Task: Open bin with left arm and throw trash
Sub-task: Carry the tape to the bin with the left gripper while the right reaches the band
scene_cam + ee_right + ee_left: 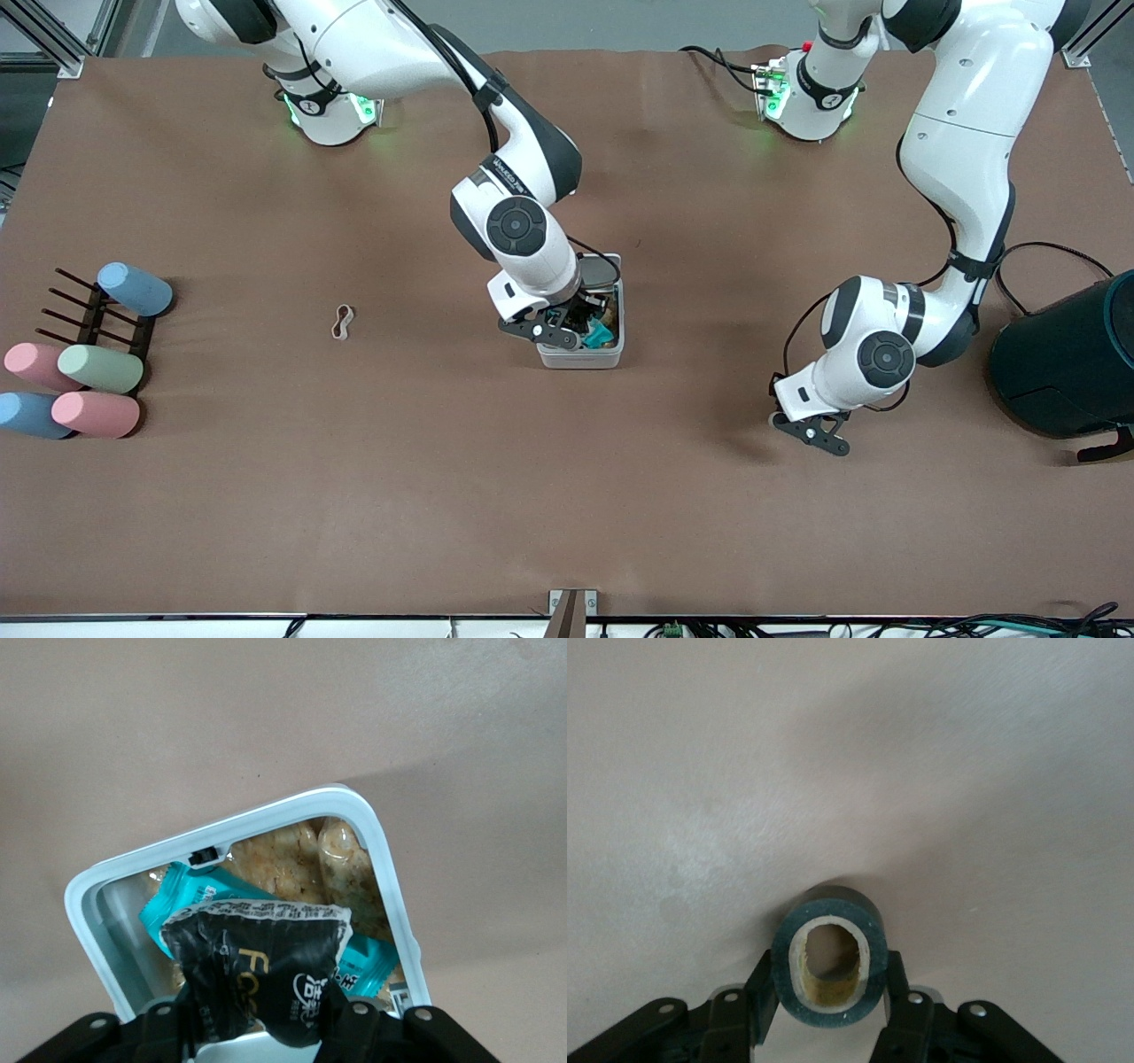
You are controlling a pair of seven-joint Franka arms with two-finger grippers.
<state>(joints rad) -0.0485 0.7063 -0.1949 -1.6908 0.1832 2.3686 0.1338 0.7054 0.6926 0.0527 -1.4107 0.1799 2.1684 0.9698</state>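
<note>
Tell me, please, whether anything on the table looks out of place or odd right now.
One scrap lies loose: the rubber band sits alone on the table, between the bin and the cups. Nothing looks spilled or damaged.

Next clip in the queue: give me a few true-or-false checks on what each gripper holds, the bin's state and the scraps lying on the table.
1. The right gripper holds the black wrapper over the open bin. True.
2. The left gripper is empty. False: its jaws are shut on the black tape roll, above bare table.
3. The bin already contains other trash. True: a teal packet and clear wrapping lie inside.
4. The rubber band lies inside the bin. False: it lies on the table, toward the right arm's end.
5. All the pastel cups stand upright. False: they lie on their sides by the black rack.
</note>
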